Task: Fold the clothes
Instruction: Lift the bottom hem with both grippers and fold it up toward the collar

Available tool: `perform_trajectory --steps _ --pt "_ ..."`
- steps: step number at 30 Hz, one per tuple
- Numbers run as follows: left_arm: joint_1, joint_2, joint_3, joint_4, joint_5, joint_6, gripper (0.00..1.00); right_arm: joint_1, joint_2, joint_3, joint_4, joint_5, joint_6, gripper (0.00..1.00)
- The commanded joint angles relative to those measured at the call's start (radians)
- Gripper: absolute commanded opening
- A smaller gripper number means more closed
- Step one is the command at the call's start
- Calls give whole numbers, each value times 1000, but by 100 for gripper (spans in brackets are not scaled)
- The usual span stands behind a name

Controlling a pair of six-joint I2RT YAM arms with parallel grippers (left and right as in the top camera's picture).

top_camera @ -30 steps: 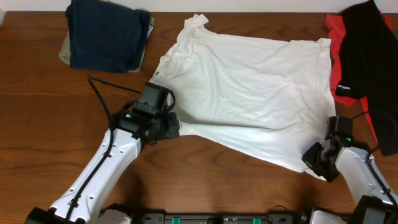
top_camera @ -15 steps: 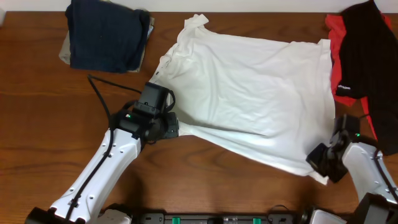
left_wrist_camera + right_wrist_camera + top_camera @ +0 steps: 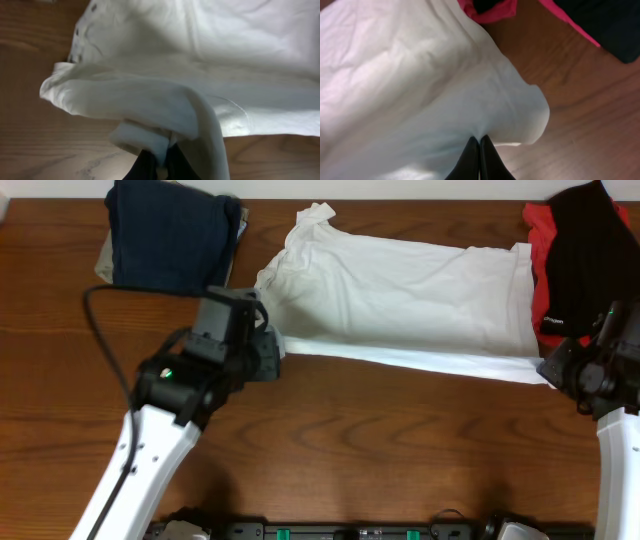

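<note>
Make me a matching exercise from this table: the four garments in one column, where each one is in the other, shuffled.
1 white shirt
2 navy garment
3 black garment
4 red garment

A under the black one
B far left corner
C pinched by left gripper and right gripper
D on top of the red one

Pairs: 1-C, 2-B, 3-D, 4-A
</note>
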Motion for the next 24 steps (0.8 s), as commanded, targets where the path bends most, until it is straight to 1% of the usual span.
perform_trajectory --steps 1,5,8,12,16,19,24 --pt "5 -47 40 -37 -29 22 6 -11 -3 25 -42 -6 -45 1" --pt "5 -85 42 -84 -29 22 6 -11 -3 25 -121 -37 -70 1" --pt "5 -76 40 -124 -29 21 6 -10 -1 25 -146 -35 -85 1" --pt "4 -16 22 -137 -39 22 6 -11 27 24 -117 -28 -89 1" --pt "4 92 13 -122 -109 22 6 -10 108 23 -41 -29 -88 1" --pt "4 185 13 -69 -141 23 6 -10 197 23 25 -29 -88 1" --pt "4 355 13 92 -140 34 6 -10 336 23 153 -39 -87 1"
